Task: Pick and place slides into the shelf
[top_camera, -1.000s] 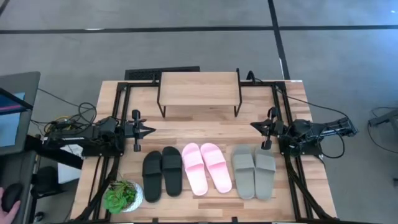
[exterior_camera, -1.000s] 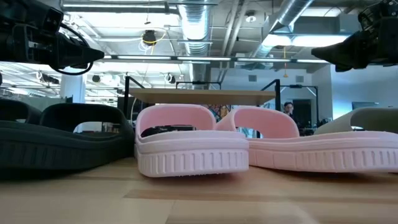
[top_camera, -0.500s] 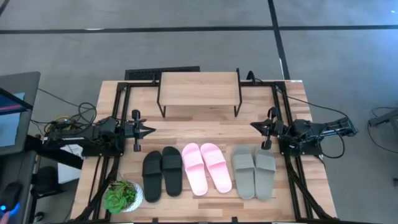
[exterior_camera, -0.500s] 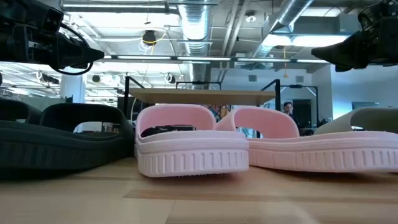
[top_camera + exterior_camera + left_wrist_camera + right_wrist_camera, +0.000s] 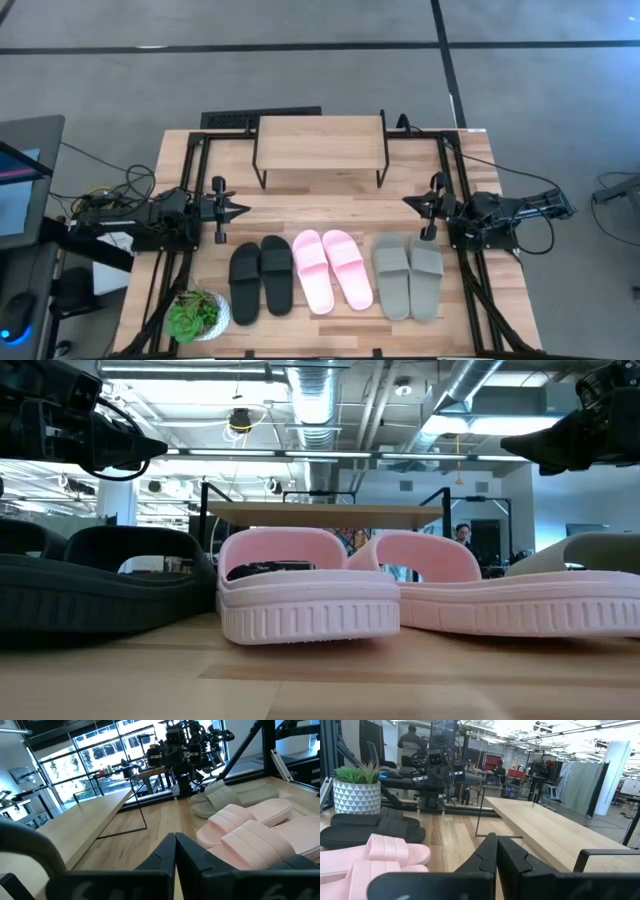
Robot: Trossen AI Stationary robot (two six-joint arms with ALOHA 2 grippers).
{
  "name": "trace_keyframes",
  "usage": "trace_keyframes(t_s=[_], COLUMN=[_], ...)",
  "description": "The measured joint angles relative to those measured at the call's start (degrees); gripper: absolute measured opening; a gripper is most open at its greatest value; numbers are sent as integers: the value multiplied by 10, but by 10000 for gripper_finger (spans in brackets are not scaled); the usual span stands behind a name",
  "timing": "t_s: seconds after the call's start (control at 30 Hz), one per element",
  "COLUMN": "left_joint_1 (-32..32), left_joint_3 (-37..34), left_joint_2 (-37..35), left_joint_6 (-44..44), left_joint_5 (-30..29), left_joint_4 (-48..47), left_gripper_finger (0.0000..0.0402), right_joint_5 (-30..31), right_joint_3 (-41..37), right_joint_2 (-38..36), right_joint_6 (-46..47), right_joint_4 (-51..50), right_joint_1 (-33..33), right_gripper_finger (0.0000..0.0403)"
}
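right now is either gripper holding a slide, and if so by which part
Nothing is held. The left gripper and the right gripper are both shut on nothing, above the table on either side; all three pairs of slides lie untouched in a row.

High view: looks straight down on my whole table (image 5: 300,215), with both my arms, the shelf (image 5: 320,142) at the far edge and all three pairs of slides in a row at the near edge.
Low view: sits at table-top height, very near the pink slides (image 5: 400,595), facing level across to the shelf (image 5: 320,513) and the room behind.
Left wrist view: looks across the table past my left gripper (image 5: 175,850) toward my right arm (image 5: 187,750).
Right wrist view: looks the opposite way past my right gripper (image 5: 496,851) toward my left arm (image 5: 437,767).
Shared: all four views show the shelf and the pink slides.
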Motion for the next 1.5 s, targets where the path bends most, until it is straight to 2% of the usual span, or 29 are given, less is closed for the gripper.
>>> trace_keyframes(t_s=[0.87, 1.03, 1.13, 1.2, 1.27, 1.5], left_joint_1=[0, 0, 0, 0, 0, 0], left_joint_3=[0, 0, 0, 0, 0, 0], left_joint_2=[0, 0, 0, 0, 0, 0], left_joint_6=[0, -117, -234, -282, -295, -309], left_joint_5=[0, 4, 4, 1, -1, -13], left_joint_4=[0, 24, 42, 56, 55, 10], left_gripper_finger=[0, 0, 0, 0, 0, 0], right_joint_5=[0, 0, 0, 0, 0, 7], right_joint_3=[0, 0, 0, 0, 0, 0], right_joint_2=[0, 0, 0, 0, 0, 0], right_joint_6=[0, 17, 117, 177, 205, 214], right_joint_4=[0, 5, 9, 9, 10, 25], right_joint_1=[-1, 0, 0, 0, 0, -8], right_gripper_finger=[0, 0, 0, 0, 0, 0])
